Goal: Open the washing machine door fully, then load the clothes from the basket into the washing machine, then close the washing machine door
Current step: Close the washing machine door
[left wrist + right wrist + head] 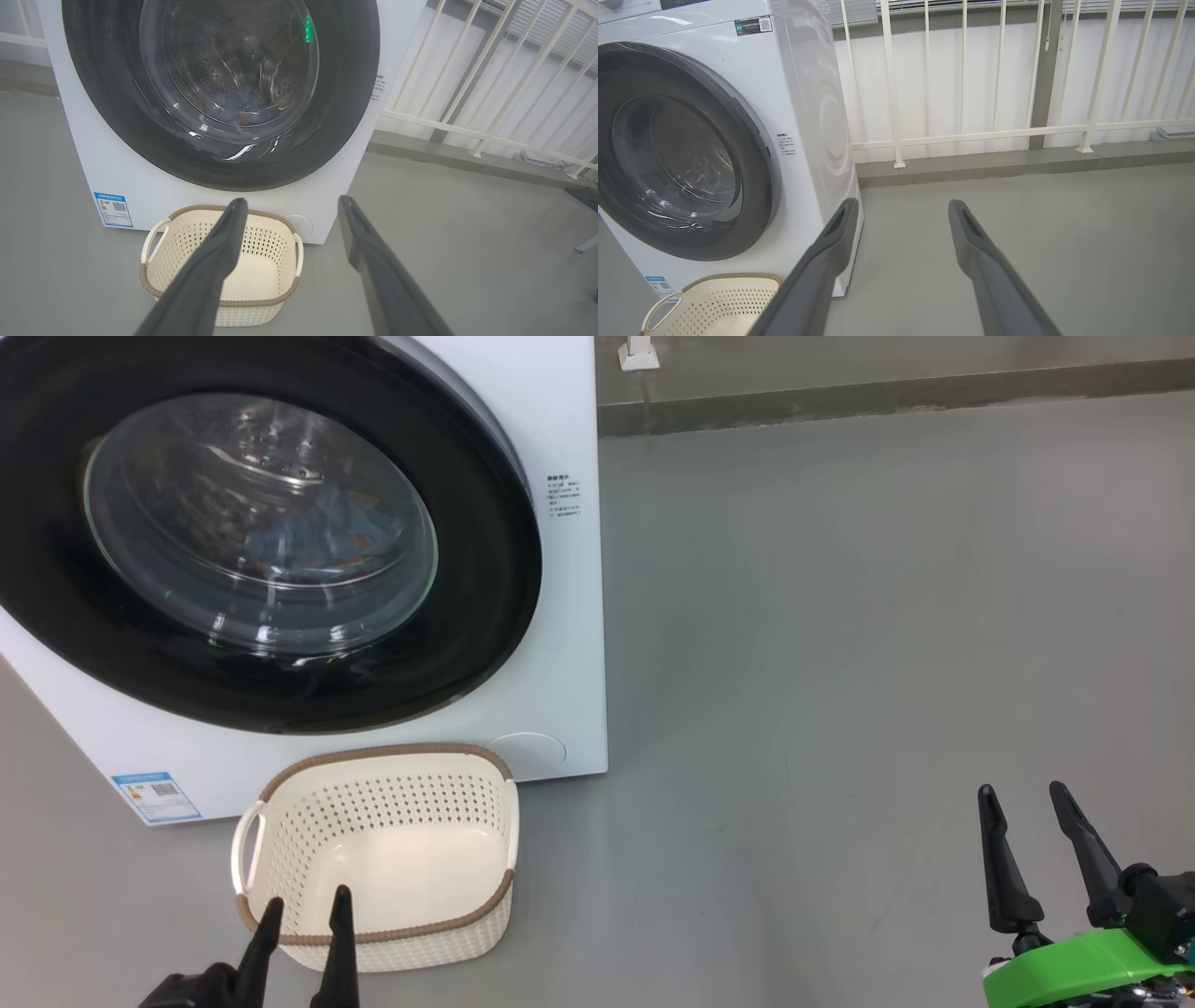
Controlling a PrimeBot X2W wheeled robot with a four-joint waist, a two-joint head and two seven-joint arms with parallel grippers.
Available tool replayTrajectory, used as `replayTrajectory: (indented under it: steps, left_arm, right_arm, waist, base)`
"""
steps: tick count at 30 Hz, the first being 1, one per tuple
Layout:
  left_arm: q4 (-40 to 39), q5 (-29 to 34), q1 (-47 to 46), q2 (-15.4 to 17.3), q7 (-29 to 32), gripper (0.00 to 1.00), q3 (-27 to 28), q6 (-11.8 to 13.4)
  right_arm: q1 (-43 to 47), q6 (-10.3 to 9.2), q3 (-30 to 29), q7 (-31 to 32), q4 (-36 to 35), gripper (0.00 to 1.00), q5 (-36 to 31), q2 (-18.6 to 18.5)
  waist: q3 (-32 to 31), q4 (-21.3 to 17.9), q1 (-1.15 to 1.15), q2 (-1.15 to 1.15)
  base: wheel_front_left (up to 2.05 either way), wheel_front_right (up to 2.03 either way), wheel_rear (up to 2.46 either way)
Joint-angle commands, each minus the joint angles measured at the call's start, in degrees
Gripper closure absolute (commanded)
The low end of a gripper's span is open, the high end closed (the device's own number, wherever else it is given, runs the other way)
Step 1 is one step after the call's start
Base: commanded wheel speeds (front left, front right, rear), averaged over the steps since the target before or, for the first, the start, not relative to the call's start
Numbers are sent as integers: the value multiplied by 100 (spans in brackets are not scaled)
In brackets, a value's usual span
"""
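Note:
The washing machine [560, 644] stands at the upper left with its round black-ringed door [485, 579] shut against the front. Through the glass, light blue clothes [322, 537] with orange specks lie inside the drum, also seen as clothes [243, 109] in the left wrist view. The cream basket [373, 854] sits on the floor before the machine, with nothing inside it. My left gripper [306, 905] is open over the basket's near rim. My right gripper [1027, 793] is open over bare floor at the lower right, holding nothing.
A white railing [971, 135] on a low kerb runs behind and to the right of the machine. Grey floor [840, 663] spreads to the right. A blue label [157, 796] sits at the machine's lower left front.

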Motion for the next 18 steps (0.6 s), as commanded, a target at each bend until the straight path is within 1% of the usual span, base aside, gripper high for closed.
replayTrajectory:
  steps: [1,18]
  left_arm:
    - [-107,-20,-105,72,-37,0,170,-11]
    - [-70,-164,-55,72,-37,0,154,-13]
  right_arm:
    - [-104,-33,156,-4,-158,0,-39,-83]
    - [-94,-33,296,-4,-130,0,-41,-155]
  waist:
    - [0,-3,0,0]
    - [-21,-28,0,0]
  base:
    - [0,0,0]
    - [0,0,0]
